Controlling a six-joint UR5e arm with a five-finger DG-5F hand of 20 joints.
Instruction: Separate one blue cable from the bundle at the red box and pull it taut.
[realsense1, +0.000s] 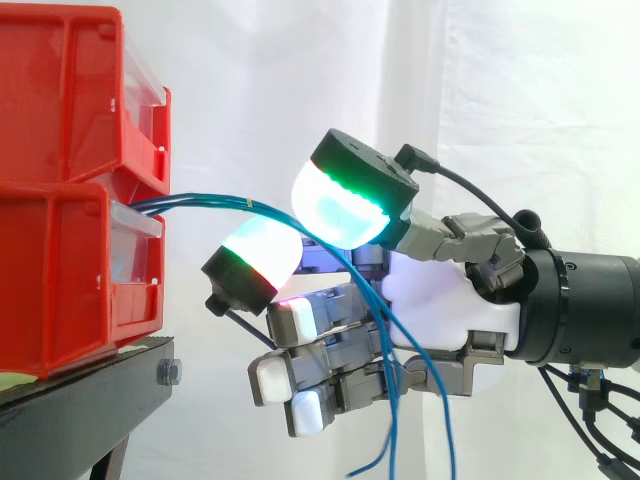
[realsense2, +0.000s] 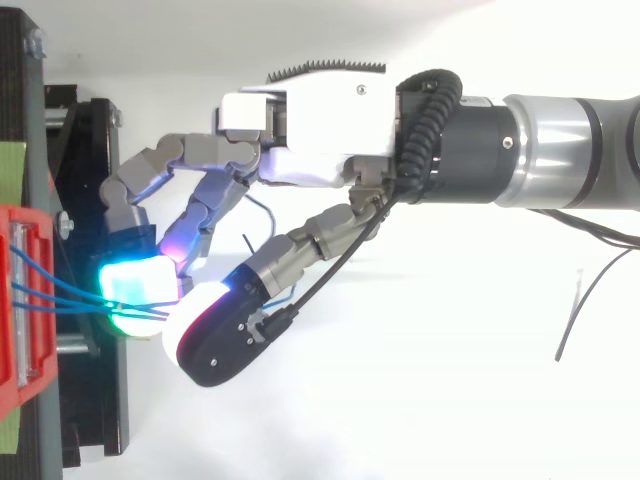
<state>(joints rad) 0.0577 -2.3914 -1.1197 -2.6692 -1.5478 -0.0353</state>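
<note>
Blue cables | from red bins | draped across hand

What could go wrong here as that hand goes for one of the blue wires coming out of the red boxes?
The blue cables leave the red bins close together, with a small yellow band round them, so the hand may take several, not one. Their loose ends hang down across the hand and could snag there. A hard pull might shift the bins on the black stand.
</note>
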